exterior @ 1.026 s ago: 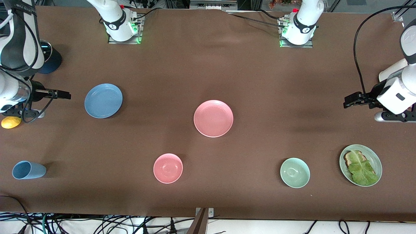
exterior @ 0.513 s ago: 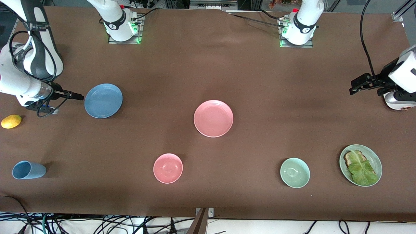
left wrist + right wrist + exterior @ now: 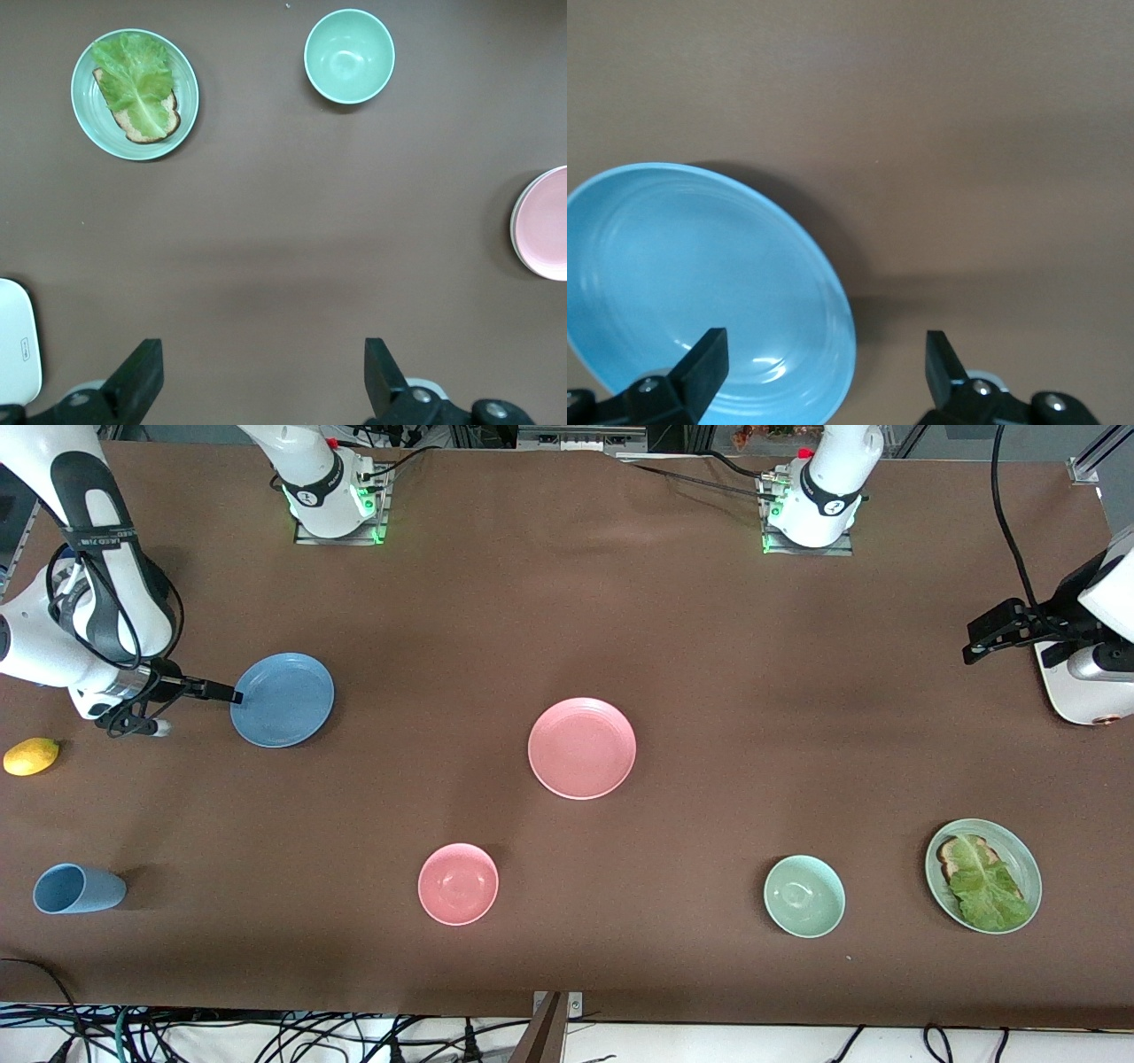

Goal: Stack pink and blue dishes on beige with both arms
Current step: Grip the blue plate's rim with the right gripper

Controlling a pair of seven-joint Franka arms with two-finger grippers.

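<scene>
So the right gripper [image 3: 232, 694] sits low at the rim of the blue plate [image 3: 283, 699], jaws spread wide and nothing held; in the right wrist view one finger is over the plate's edge. The pink plate [image 3: 582, 747] lies flat mid-tabletop [image 3: 709, 646], well apart from the blue one. The left gripper [image 3: 979, 642] hangs over bare tabletop at the left arm's end, jaws wide too, empty. No beige plate is clearly visible from here.

The front camera looks down on the whole surface [image 3: 567, 602] from high, facing the arms' bases. Each wrist camera looks down from closer: the left shares the pink plate [image 3: 582, 747] [image 3: 542, 223], the right the blue plate [image 3: 282, 700] [image 3: 700, 288].
</scene>
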